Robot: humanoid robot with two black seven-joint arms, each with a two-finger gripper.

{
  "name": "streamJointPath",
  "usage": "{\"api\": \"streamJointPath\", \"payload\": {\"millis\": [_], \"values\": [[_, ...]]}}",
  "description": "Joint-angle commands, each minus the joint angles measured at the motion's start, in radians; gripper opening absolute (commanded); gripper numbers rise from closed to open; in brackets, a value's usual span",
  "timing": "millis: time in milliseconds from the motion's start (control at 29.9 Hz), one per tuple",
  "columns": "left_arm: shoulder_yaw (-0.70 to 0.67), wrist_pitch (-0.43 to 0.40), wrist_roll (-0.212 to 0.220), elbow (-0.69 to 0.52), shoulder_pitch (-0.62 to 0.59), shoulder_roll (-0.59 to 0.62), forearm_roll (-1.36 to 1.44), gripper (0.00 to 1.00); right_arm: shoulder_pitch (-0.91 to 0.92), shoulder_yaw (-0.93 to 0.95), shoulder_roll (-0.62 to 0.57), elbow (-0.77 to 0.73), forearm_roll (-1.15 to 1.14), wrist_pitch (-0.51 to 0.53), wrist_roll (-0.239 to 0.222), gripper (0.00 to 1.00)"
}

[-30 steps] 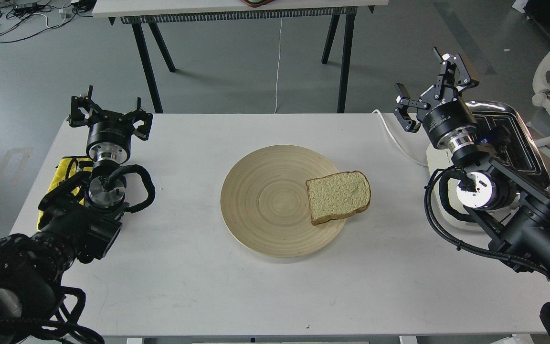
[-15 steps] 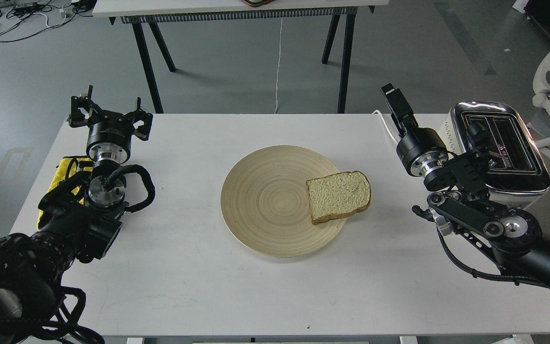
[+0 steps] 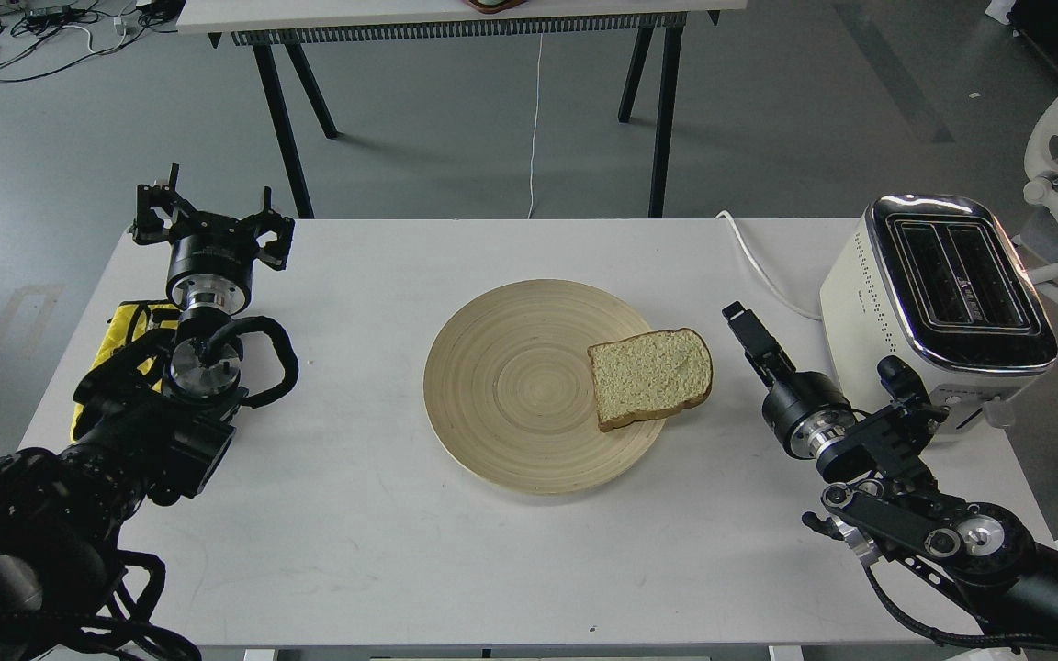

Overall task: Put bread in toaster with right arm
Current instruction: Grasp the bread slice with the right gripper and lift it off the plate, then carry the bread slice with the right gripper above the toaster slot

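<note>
Head view, the only one given: approach step in hand, nothing yet grasped. Bread (image 3: 650, 378) lying flat at the 3 o'clock rim of the round wooden plate (image 3: 511, 413), its right corner overhanging the rim toward the white surface (image 3: 382, 551). Rounded top of the slice pointing to about 2 o'clock, flat bottom edge toward 8 o'clock; nearly square, so only a slight long axis, running roughly 8 to 2. Right tool (image 3: 742, 323) just beside the bread at its 3 o'clock, apart from it, seen edge-on and dark, so cannot tell how wide it stands; holding nothing. Toaster (image 3: 938, 303) standing at 2 o'clock from the plate near the surface's right edge, both slots facing up and empty, running roughly 11 to 5, cord trailing off to 11 o'clock. Left tool (image 3: 212, 216) parked at far 9 o'clock, fingers spread, empty. Next move, by judgement: lower onto the overhanging edge, pinch across the slice, lift, turn it upright, align with a slot.
</note>
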Motion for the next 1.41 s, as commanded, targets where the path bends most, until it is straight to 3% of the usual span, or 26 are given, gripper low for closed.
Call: {"api": "streamJointPath", "payload": {"millis": [0,368,837,1038,1373], "values": [[0.000,0.000,0.000,0.001,0.001,0.000,0.000,1.00,-0.016,0.000,0.027,0.000,-0.003,0.000,0.001,0.96],[0.000,0.000,0.000,-0.001,0.000,0.000,0.000,1.00,-0.014,-0.051,0.058,-0.001,-0.003,0.000,-0.001,0.68],[0.000,0.000,0.000,0.001,0.001,0.000,0.000,1.00,-0.002,-0.034,0.058,-0.017,-0.002,0.000,-0.010,0.01],[0.000,0.000,0.000,0.001,0.001,0.000,0.000,1.00,0.011,0.021,0.046,0.009,0.007,0.000,-0.007,0.00],[0.000,0.000,0.000,0.001,0.000,0.000,0.000,1.00,0.107,0.317,-0.038,0.192,0.010,0.000,-0.015,0.00]]}}
